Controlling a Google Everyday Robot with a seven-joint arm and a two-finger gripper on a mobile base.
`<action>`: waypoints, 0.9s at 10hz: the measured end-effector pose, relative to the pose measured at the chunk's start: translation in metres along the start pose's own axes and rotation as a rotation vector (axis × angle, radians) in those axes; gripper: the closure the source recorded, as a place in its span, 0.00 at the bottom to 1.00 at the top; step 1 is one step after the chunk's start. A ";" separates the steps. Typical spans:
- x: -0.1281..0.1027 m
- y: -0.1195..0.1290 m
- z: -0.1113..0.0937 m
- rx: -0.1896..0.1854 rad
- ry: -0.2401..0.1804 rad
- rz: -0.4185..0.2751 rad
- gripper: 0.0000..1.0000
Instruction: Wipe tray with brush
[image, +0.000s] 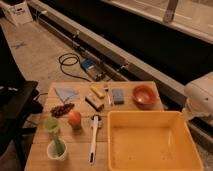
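Note:
The yellow tray (150, 146) sits on the right half of the wooden table (75, 161), and nothing shows inside it. The white-handled brush (94, 137) lies flat on the table just left of the tray, running near to far, with its rounded head at the far end. A white part of my arm (201, 94) rises at the right edge, beyond the tray's far right corner. My gripper itself is out of view there, and it is open. The brush lies free of it.
An orange-red bowl (143, 95), a blue sponge (118, 96), a wooden block with a dark base (94, 102) and a blue cloth (66, 93) line the table's far side. An orange fruit (74, 119) and a white cup holding a green item (56, 144) stand left of the brush. A black chair (15, 107) is left of the table.

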 end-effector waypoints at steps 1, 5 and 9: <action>-0.001 0.000 0.000 -0.001 0.000 -0.001 0.34; 0.026 -0.009 -0.035 0.001 0.124 -0.006 0.34; 0.078 -0.060 -0.124 0.081 0.280 -0.064 0.34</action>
